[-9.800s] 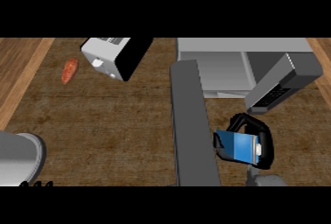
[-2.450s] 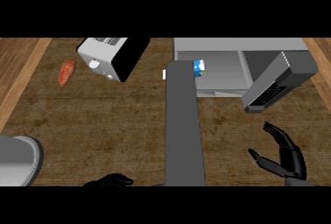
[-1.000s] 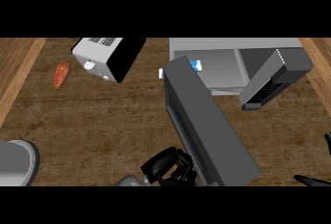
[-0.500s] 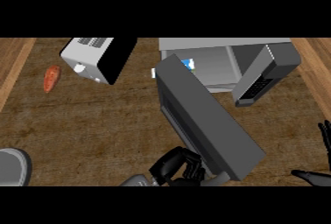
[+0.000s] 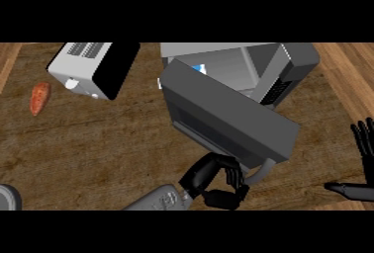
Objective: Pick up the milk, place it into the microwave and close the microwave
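Grey, rigid microwave door stands half-swung; judged light on its hinge, best pushed at the free edge by the handle, where the left hand bears with curled fingers, grasping nothing. Milk sits inside the microwave, mostly hidden; right hand rests open at the view's right edge.

Soft, even light over the counter here, the wood left of the microwave holding one mid brown right up to its door, and I can't pick out a single direction for the source. The pale cavity inside the microwave reads bright while the door goes flat dark grey, and just below it the black left hand shows only faint grey highlights.
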`<state>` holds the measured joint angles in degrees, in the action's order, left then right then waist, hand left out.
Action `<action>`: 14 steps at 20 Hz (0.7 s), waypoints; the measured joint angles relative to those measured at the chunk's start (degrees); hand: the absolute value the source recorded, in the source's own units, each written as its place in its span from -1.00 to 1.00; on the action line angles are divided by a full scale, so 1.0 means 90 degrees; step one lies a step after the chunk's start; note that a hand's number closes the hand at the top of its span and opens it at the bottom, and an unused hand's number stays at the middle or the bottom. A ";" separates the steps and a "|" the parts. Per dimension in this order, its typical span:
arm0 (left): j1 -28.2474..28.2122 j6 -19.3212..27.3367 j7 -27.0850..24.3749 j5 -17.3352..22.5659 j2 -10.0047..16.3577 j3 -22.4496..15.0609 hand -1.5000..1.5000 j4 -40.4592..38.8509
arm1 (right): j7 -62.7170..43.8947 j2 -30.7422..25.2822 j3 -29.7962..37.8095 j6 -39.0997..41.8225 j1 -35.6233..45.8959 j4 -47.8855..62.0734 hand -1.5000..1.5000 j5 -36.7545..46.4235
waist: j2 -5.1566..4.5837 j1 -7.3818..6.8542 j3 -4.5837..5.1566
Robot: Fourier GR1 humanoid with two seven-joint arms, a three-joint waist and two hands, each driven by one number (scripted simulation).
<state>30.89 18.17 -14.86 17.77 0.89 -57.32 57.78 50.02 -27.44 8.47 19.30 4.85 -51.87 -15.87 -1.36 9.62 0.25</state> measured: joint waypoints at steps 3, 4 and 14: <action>0.0363 0.0214 0.0014 0.0264 -0.0022 0.0006 1.00 -0.0035 | -0.0170 -0.0062 -0.0092 0.0091 0.0083 -0.0200 -1.00 -0.0091 | -0.0029 0.0159 0.0001; 0.0486 0.0296 0.0008 0.0333 -0.0027 0.0019 1.00 -0.0058 | -0.0214 -0.0059 -0.0136 0.0112 0.0087 -0.0263 -1.00 -0.0109 | -0.0038 0.0220 0.0001; 0.1663 0.0886 -0.0147 0.0957 -0.0071 0.0251 1.00 -0.0378 | -0.0635 -0.0279 -0.0359 0.0268 0.0426 -0.0815 -1.00 -0.0300 | -0.0161 0.0724 -0.0012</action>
<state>45.85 26.14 -16.19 26.38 0.25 -55.06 54.37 44.30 -29.96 5.24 21.71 8.68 -59.21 -18.57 -2.81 16.13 0.14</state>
